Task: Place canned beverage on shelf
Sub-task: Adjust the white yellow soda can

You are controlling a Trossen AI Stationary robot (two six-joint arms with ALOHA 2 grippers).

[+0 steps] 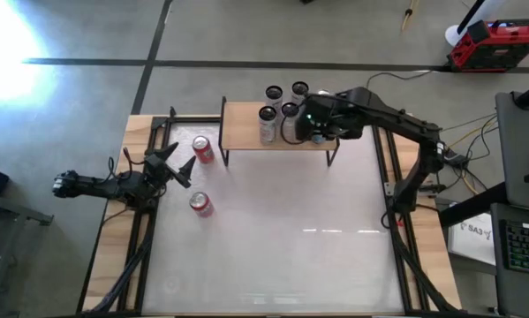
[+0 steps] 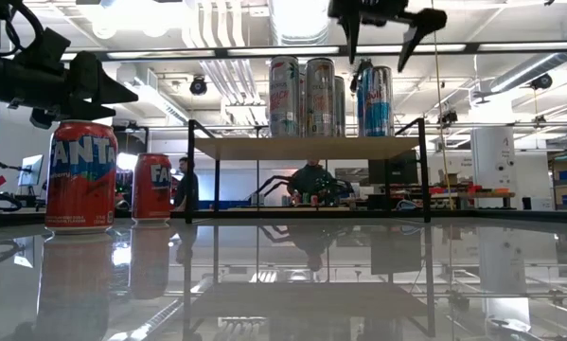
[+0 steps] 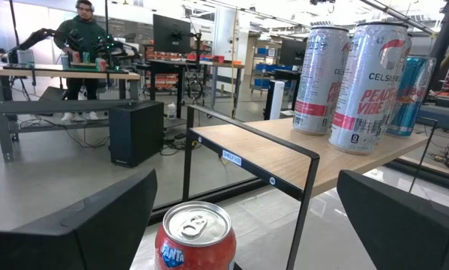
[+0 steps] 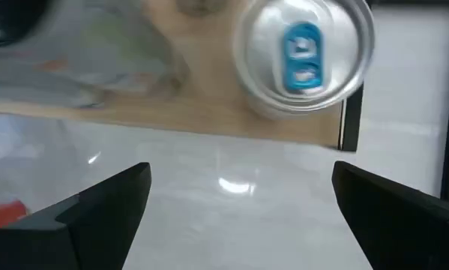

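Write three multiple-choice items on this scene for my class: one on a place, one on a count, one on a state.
1. Where does the blue can stand?
A. On the shelf top
B. On the table beside the red cans
C. Between the left end effector's fingers

2. How many red cans stand on the table?
A. One
B. Two
C. Four

3. How is the right end effector?
A. Shut on a red can
B. Open, above the blue can
C. Resting on the table

Key:
1 A: the blue can stands on the shelf among the silver cans.
2 B: one red can and another red can stand on the table, near the open left end effector.
3 B: the right end effector hangs over the blue can with its fingers spread, holding nothing.
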